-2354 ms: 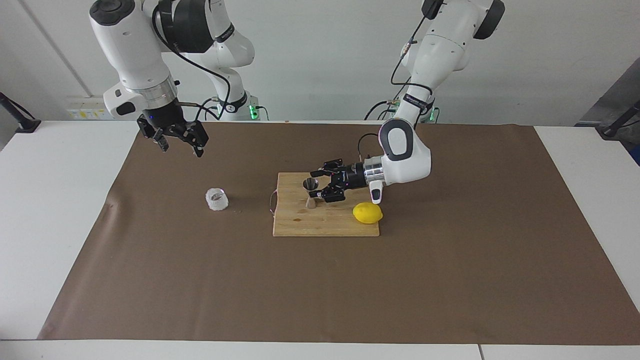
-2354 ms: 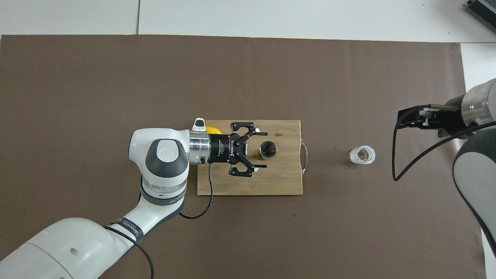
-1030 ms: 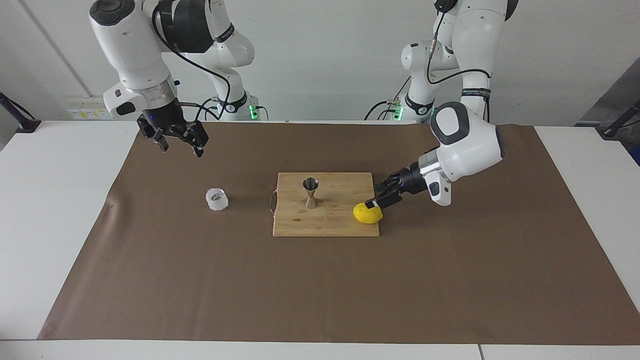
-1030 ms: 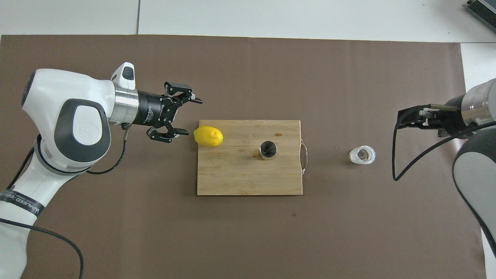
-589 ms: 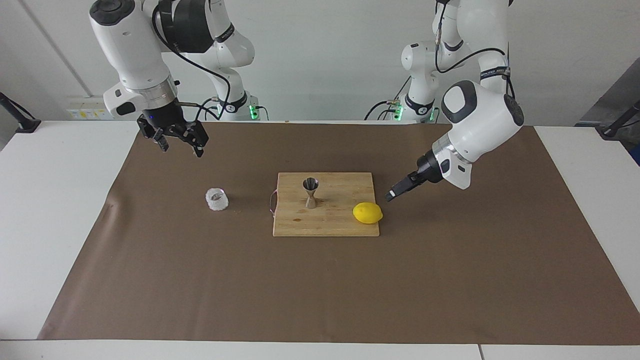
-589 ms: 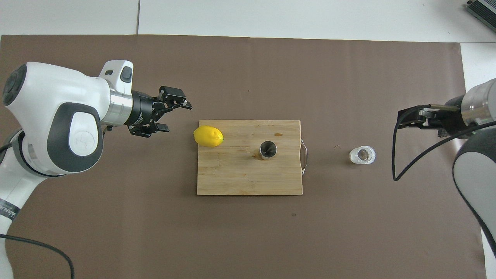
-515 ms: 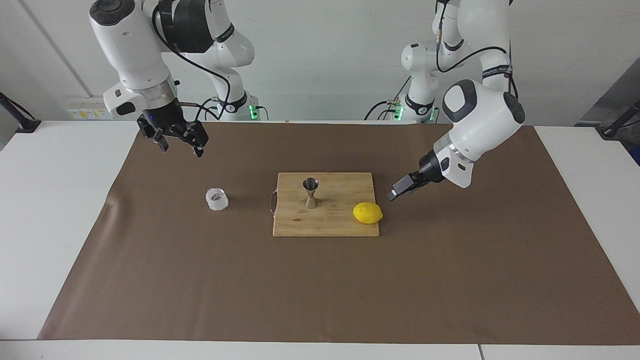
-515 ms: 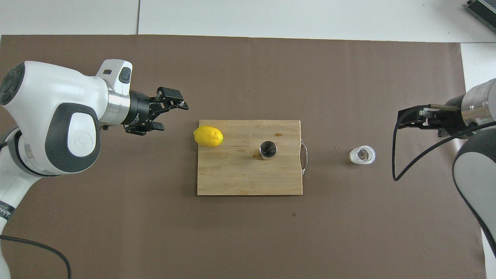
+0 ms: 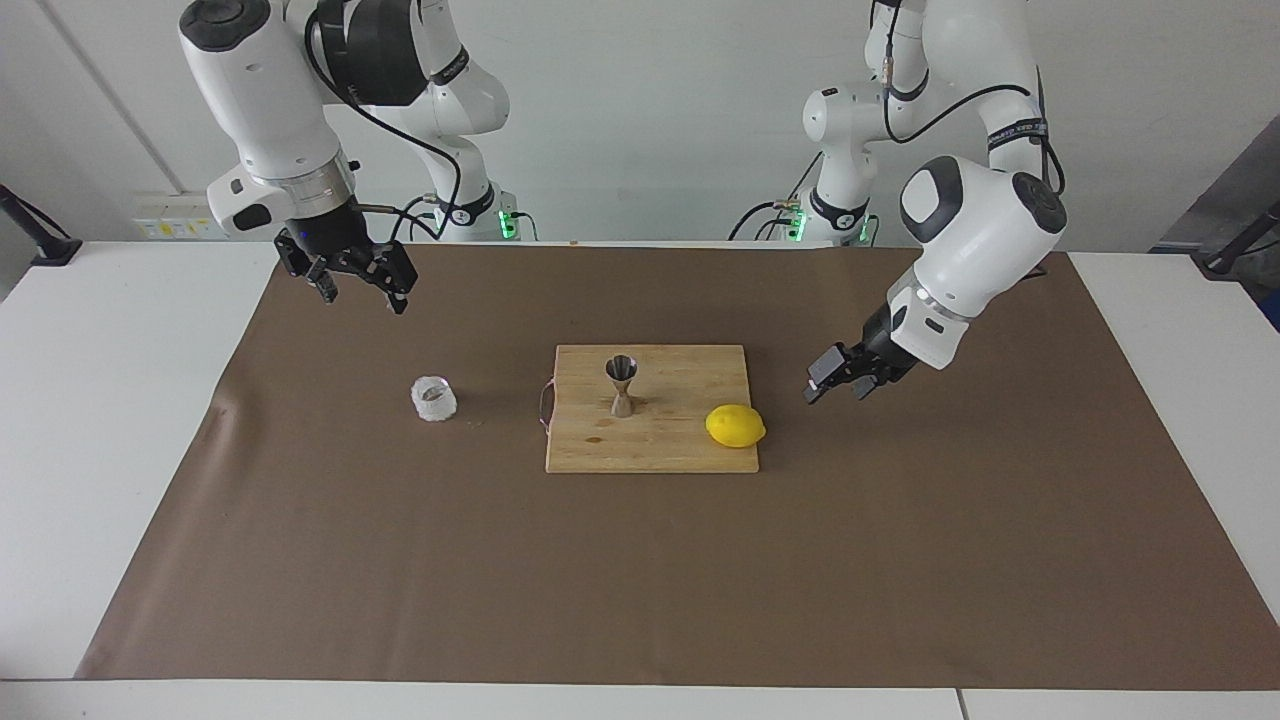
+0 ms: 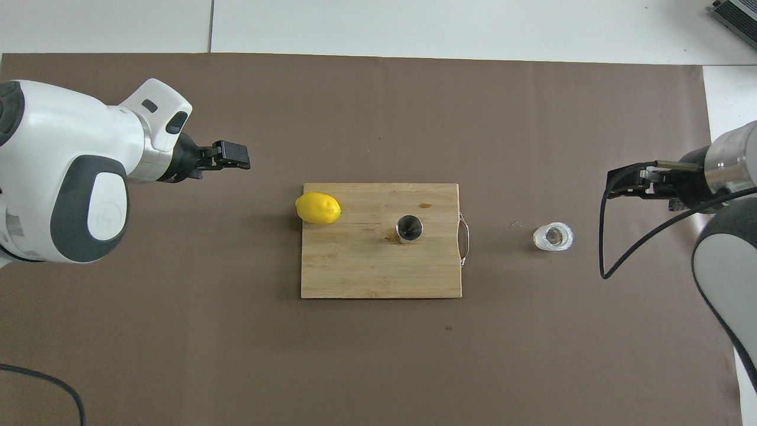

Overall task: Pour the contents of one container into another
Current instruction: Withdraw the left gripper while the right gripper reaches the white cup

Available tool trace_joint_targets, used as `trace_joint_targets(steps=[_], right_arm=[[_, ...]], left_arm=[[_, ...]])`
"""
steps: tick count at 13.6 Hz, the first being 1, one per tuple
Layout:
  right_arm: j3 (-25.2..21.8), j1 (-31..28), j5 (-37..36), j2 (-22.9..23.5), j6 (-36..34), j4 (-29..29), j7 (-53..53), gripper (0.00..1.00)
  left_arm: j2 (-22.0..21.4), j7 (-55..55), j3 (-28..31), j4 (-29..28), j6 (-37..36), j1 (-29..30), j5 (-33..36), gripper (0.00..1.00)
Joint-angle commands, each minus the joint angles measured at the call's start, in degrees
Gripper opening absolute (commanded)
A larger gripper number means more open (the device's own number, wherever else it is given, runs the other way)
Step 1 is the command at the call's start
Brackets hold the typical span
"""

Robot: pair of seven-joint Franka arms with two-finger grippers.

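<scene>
- The cutting board lies mid-surface on the paper mat.
- The jigger stands upright on the board.
- The lemon sits on the board's edge toward the left arm's end.
- The glass stands on the mat, apart from the board, toward the right arm's end.

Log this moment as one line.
left hand: open, over mat | right hand: open, waiting | glass: on mat | jigger: upright on board

Upright glass tumbler on mat; steel jigger upright on board.
</scene>
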Motion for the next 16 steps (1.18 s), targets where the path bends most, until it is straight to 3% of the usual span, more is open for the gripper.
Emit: trace_joint_targets(steps=[1, 2, 5, 6, 10, 14, 16], right_arm=[[0.26, -0.19, 1.29, -0.49, 1.41, -0.87, -5.42, 1.0], [0.26, -0.27, 1.29, -0.4, 2.64, -1.92, -8.14, 1.0], [0.26, -0.62, 1.38, -0.4, 6.42, -5.44, -21.13, 1.0], [0.26, -0.63, 1.47, -0.4, 7.56, -6.49, -25.7, 1.0], [0.26, -0.89, 1.55, -0.32, 10.65, -10.1, -38.64, 1.0], [0.17, -4.39, 8.92, 0.03, 15.04, -14.84, -53.3, 1.0], [0.17, -6.51, 11.65, 1.26, 16.53, -16.34, -63.4, 1.0]], left_arm=[[-1.3, 2.39, 2.33, 3.86, -6.69, -0.59, 6.67, 1.0], [-1.38, 2.66, 3.65, 5.35, -8.8, -1.55, 7.91, 1.0], [-2.61, 3.71, 15.22, 9.84, -14.7, -10.22, 8.54, 1.0], [-2.96, 4.76, 16.22, 10.81, -16.19, -10.52, 8.54, 1.0], [-1.56, 7.23, 16.67, 17.57, -24.8, -9.82, 8.71, 1.0], [-2.35, 7.32, 16.23, 16.19, -25.79, -9.11, 8.45, 1.0], [-5.14, 7.23, 16.31, 13.29, -28.58, -8.68, 8.36, 1.0]])
